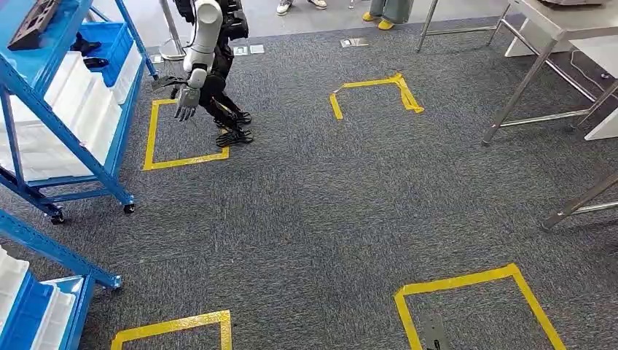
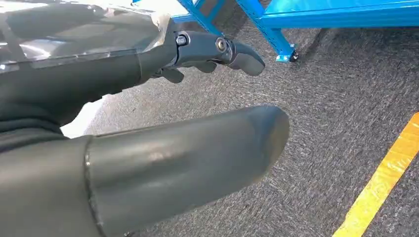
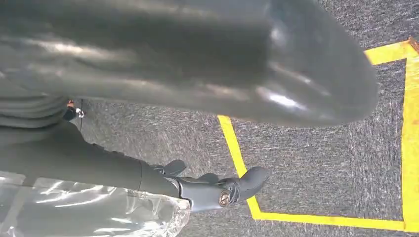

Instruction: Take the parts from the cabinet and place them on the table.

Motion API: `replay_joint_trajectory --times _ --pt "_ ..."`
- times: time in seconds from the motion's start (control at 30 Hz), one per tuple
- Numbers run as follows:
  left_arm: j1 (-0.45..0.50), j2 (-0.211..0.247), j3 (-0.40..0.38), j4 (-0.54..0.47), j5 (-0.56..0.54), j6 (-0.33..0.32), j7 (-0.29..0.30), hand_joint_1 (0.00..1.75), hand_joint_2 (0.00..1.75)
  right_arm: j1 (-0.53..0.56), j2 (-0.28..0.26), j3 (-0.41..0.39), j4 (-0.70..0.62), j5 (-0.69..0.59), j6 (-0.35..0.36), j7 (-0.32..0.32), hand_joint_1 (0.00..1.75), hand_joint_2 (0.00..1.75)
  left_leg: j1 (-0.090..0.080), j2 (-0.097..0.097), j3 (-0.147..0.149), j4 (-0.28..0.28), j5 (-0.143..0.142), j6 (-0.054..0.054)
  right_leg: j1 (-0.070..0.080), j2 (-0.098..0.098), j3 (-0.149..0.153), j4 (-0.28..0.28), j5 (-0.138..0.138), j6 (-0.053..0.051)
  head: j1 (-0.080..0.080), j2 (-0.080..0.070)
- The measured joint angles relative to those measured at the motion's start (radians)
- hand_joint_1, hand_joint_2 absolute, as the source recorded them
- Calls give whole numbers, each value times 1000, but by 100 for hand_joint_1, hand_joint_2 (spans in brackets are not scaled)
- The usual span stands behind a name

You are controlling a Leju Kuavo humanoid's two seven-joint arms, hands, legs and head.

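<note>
A blue cabinet [image 1: 69, 109] on casters stands at the far left, with white and blue bins on its shelves. A dark part [image 1: 33, 22] lies on its top shelf. The metal-legged table [image 1: 543, 25] stands at the far right. My left hand [image 2: 173, 163] hangs over grey carpet near the cabinet's blue frame [image 2: 276, 29]; its fingers [image 2: 212, 47] are held apart from the thumb and nothing is in it. My right hand [image 3: 197, 64] hangs over carpet too, its fingers [image 3: 217, 190] extended and holding nothing.
Another humanoid robot [image 1: 208, 65] stands beside the cabinet on a yellow tape square [image 1: 182, 157]. A second blue rack [image 1: 36, 306] is at the near left. More tape squares [image 1: 474, 299] mark the carpet. A person's feet [image 1: 379, 18] are at the far edge.
</note>
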State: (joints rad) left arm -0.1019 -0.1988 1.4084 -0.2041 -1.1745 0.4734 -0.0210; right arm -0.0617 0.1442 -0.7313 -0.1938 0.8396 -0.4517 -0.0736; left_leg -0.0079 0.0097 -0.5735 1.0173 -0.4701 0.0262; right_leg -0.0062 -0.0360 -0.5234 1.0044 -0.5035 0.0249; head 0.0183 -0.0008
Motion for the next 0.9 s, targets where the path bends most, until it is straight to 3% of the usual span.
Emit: replay_joint_trajectory --times 0.27,0.43,0.57,0.6,0.63,0.67,0.73,0.77,0.8,0.83,0.9 --pt "1 -1 5 0 8 -4 -5 0 0 0 0 0 0 1 0 -6 0 0 0 0 0 0 0 0 0 0 0 0 0 0 0 0" --pt "1 0 6 0 9 -5 -10 0 0 0 1 -3 0 -5 0 -12 0 0 -6 0 -1 3 -3 5 -9 0 0 -2 2 4 0 0" --pt "1 2 6 0 3 -6 -10 0 0 -1 4 -14 0 -8 0 -12 0 0 -12 -2 -2 -2 -5 20 -16 -4 4 -9 3 20 -1 0" --pt "1 1 6 0 3 -8 -10 0 0 -1 4 -16 0 -8 -1 -12 0 0 0 -5 11 -21 6 30 -9 -2 2 -5 -2 24 0 0" --pt "0 -1 6 0 3 -8 -9 0 0 -1 0 -16 0 -8 -2 -13 0 0 1 -4 19 -30 8 33 -14 10 -6 22 -14 21 1 0" --pt "0 0 6 0 2 -8 -9 0 0 -1 1 -16 0 -8 -3 -13 0 0 4 -4 21 -30 10 36 -12 20 -34 80 -44 13 1 0" --pt "-2 0 5 0 1 -13 -8 0 0 2 -1 -18 0 -8 -5 -13 0 0 4 -11 20 -30 9 38 -13 29 -120 243 -104 5 2 0" --pt "-1 0 5 0 1 -14 -9 0 0 4 -1 -18 0 -8 -5 -13 0 0 5 -15 20 -30 8 37 -13 31 -157 307 -118 9 2 0" --pt "-1 0 5 0 1 -14 -8 0 0 5 -1 -18 0 -8 -5 -13 0 0 6 -18 22 -30 6 34 -15 31 -166 313 -110 16 2 0" --pt "-1 0 5 0 1 -14 -8 0 0 5 -2 -19 0 -8 -5 -13 0 0 9 -22 25 -29 4 30 -18 31 -150 270 -84 28 2 0" --pt "0 -1 5 0 1 -14 -8 0 0 5 -3 -19 0 -8 -5 -13 0 0 16 -30 36 -25 -4 18 -27 31 -71 101 -6 55 2 0"
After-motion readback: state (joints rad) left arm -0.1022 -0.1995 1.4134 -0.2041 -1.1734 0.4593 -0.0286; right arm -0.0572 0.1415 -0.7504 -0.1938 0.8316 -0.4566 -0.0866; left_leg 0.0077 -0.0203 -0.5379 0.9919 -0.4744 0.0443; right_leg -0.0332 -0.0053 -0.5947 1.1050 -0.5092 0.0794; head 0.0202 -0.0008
